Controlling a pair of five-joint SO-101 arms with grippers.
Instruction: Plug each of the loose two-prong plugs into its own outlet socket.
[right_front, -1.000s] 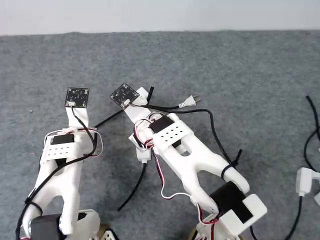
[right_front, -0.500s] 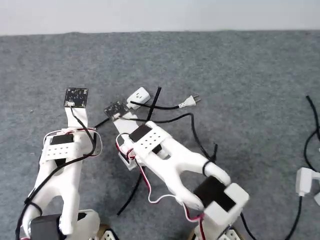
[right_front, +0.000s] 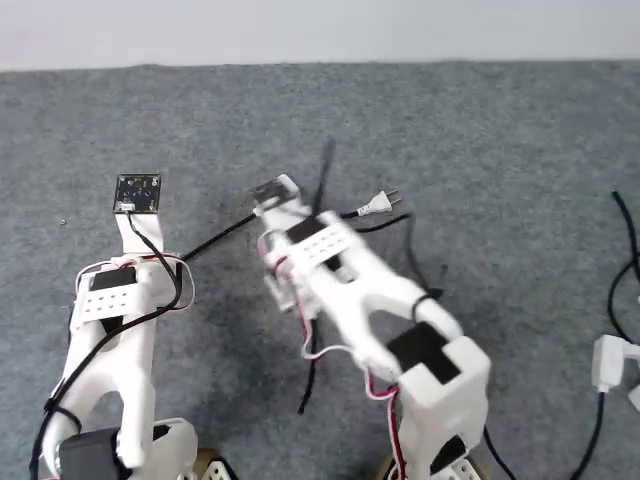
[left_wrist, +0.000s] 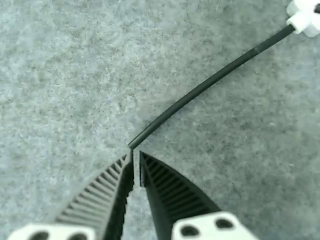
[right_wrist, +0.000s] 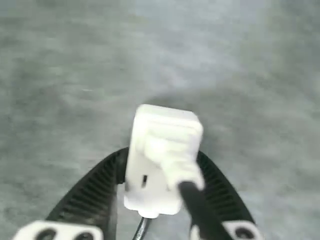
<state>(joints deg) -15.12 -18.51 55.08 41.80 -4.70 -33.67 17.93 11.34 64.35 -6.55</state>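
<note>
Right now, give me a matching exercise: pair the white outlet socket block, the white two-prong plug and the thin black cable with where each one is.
Things:
1. white outlet socket block
2. white two-prong plug
3. thin black cable

Places:
A. one end meets the closed tips of the left gripper
B. lying loose on the grey carpet
C. clamped in the right gripper

Pairs: 1-C, 2-B, 3-A
</note>
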